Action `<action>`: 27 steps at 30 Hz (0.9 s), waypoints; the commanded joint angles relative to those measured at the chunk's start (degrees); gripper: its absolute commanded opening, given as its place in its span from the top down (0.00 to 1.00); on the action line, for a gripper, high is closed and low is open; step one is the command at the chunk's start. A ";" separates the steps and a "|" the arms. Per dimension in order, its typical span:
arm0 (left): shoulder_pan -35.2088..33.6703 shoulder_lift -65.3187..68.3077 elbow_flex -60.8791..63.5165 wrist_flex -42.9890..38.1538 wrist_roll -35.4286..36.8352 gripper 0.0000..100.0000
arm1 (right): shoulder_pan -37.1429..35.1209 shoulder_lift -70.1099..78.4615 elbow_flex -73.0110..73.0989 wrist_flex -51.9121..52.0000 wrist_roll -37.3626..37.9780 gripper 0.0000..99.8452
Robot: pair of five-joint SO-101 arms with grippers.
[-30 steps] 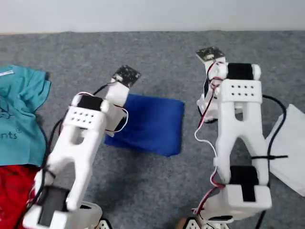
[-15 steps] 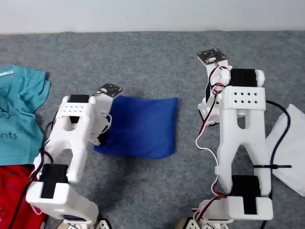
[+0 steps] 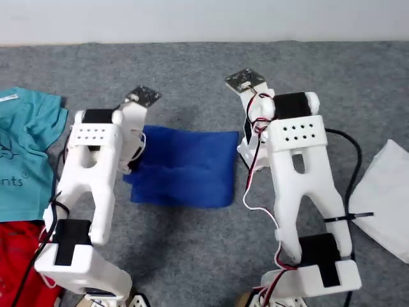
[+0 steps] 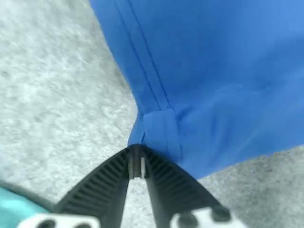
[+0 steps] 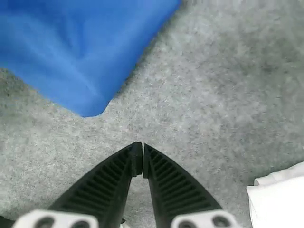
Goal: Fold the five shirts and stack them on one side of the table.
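Note:
A folded blue shirt (image 3: 185,167) lies flat on the grey carpet between the two arms. My left gripper (image 4: 136,156) is at the shirt's left edge, shut on a puckered fold of the blue shirt's hem (image 4: 159,130). My right gripper (image 5: 139,152) is shut with nothing in it, low over the bare carpet just off the blue shirt's right corner (image 5: 90,107). In the high view the left arm (image 3: 96,147) stands by the shirt's left side and the right arm (image 3: 287,134) by its right side.
A teal shirt (image 3: 25,153) lies spread at the left edge, with a red shirt (image 3: 19,256) in front of it. A white shirt (image 3: 383,192) lies at the right edge, its corner (image 5: 280,199) close to my right gripper. Bare carpet stretches behind the blue shirt.
The left arm drew back and leftward, and the blue shirt slid a little left with it. The right arm swung left to the shirt's right edge.

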 commanded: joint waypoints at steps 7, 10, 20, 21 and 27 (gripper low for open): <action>0.53 -0.88 -9.89 8.09 1.67 1.00 | -0.66 2.59 -0.44 1.54 -0.53 0.99; 0.97 -0.35 -9.71 9.32 1.67 0.99 | -0.57 2.59 -0.44 1.63 -0.53 0.98; 1.14 -0.97 -9.10 10.02 1.32 0.86 | -0.57 2.86 -0.18 1.54 -0.35 0.98; 1.14 -0.97 -9.54 10.64 0.70 0.86 | -0.57 2.86 -0.18 1.54 -0.35 0.98; 1.05 -0.88 -12.53 13.36 0.09 0.87 | -0.57 2.86 -0.18 1.54 -0.26 0.98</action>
